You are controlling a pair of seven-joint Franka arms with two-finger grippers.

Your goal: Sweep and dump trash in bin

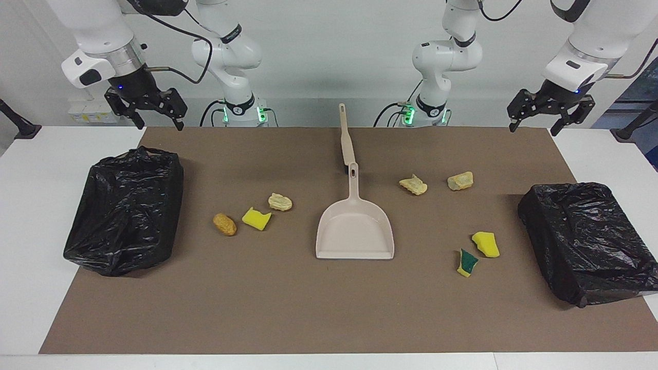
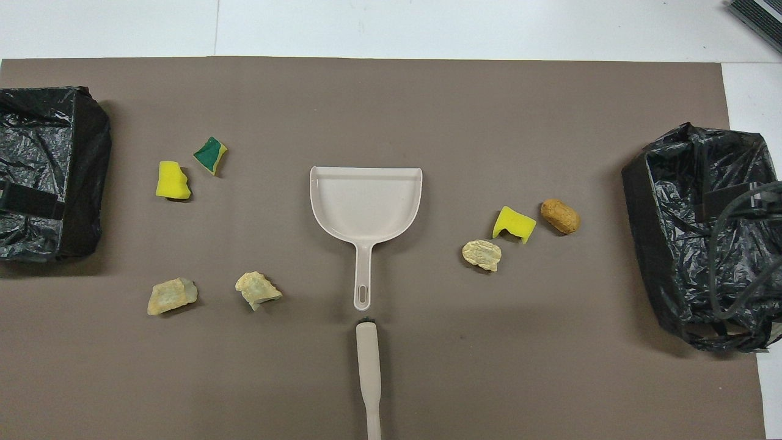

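While both the left gripper and right gripper wait with fingers apart, a hard sweep could knock the trash beside the dustpan away.

A white table fills the scene, most of its top covered by a large brown mat that leaves bare white strips at both ends and along the far edge from the robots. A seam runs across the white surface there. The wall past the robots' end is plain and pale, evenly lit, with soft shadows on the mat. A dark stand foot rests on each corner of the table by the wall.
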